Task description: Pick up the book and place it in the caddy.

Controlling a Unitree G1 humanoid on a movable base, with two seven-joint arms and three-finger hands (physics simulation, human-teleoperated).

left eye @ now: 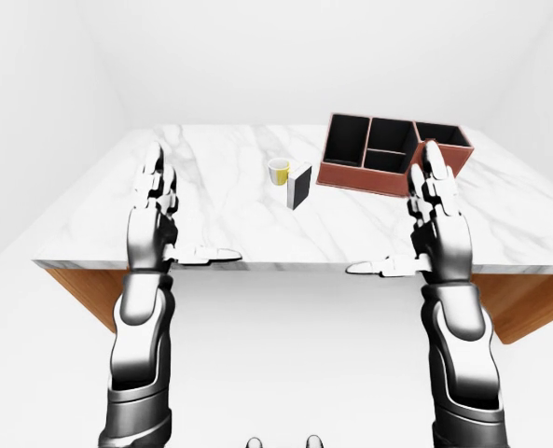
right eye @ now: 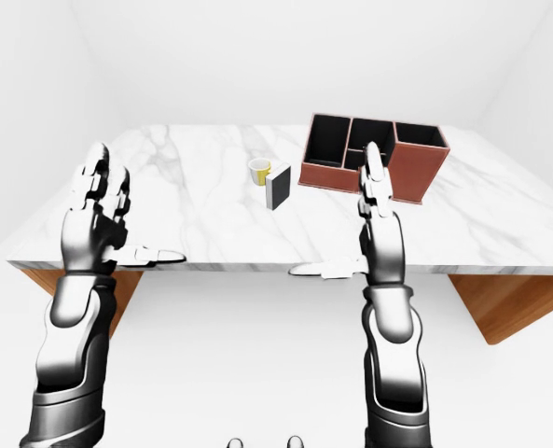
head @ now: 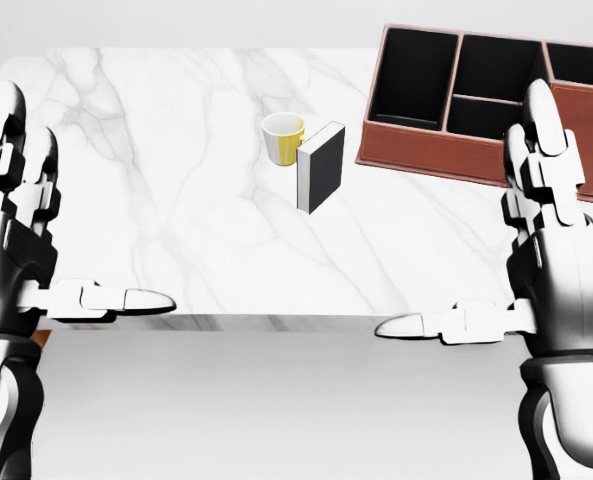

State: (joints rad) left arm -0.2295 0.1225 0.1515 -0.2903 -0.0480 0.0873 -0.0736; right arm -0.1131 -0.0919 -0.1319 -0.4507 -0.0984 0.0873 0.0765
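A small book (head: 319, 167) with a dark cover and white spine stands upright on the white marble table (head: 176, 180), near the middle of the head view. The reddish-brown caddy (head: 486, 105) with several black compartments sits at the top right. My left hand (head: 31, 250) is raised at the left edge, fingers spread and thumb pointing right, holding nothing. My right hand (head: 521, 260) is raised at the right, open too, its fingertips overlapping the caddy's near wall in the head view. Both hands hover near the table's bottom edge, well short of the book.
A yellow and white cup (head: 284, 138) stands just left of the book, touching or nearly touching it. Brown wooden cabinet sides (left eye: 80, 280) show under the table top. White walls surround the table.
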